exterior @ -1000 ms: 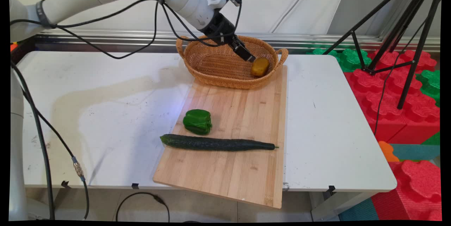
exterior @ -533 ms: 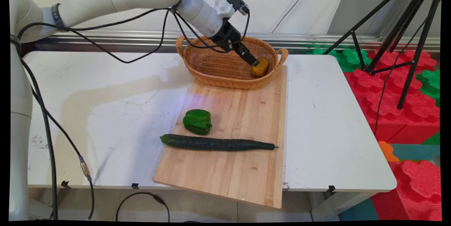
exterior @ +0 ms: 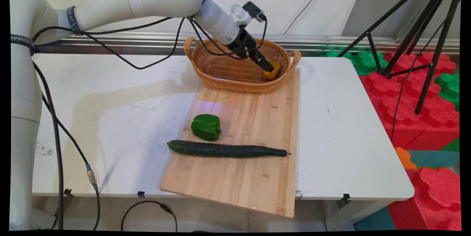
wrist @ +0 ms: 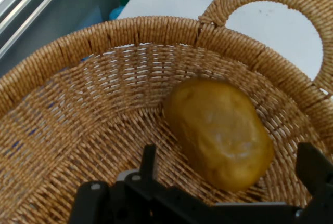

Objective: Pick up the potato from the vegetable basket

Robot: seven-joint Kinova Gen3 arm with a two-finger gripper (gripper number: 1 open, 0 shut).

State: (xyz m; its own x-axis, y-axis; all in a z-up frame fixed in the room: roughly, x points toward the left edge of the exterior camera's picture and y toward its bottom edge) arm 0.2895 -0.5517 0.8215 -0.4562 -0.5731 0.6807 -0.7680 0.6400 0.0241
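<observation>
The black gripper (exterior: pixel 270 69) reaches down into the wicker basket (exterior: pixel 220 70) from the ten o'clock direction, its tip right at the potato (exterior: pixel 273 71), which lies inside the basket against the wall at its three o'clock end, by the right-hand handle; in the hand view the gripper (wrist: pixel 229 174) has its fingers spread wide, one finger (wrist: pixel 148 162) to the nine o'clock side of the potato (wrist: pixel 221 133) and the other (wrist: pixel 315 169) at its three o'clock side, with the potato's near end lying between them; whether either finger touches the potato cannot be told; the potato rests on the woven floor where it curves up into the wall of the basket (wrist: pixel 78 94); the basket stands at the twelve o'clock end of a wooden cutting board (exterior: pixel 243 118) on the white table (exterior: pixel 110 118), its front edge just over the board; a green bell pepper (exterior: pixel 206 127) sits on the board near its nine o'clock edge; a long dark cucumber (exterior: pixel 226 150) lies crosswise just at the pepper's six o'clock, stretching from the board's nine o'clock edge nearly to its three o'clock edge; both are well apart from the gripper.
</observation>
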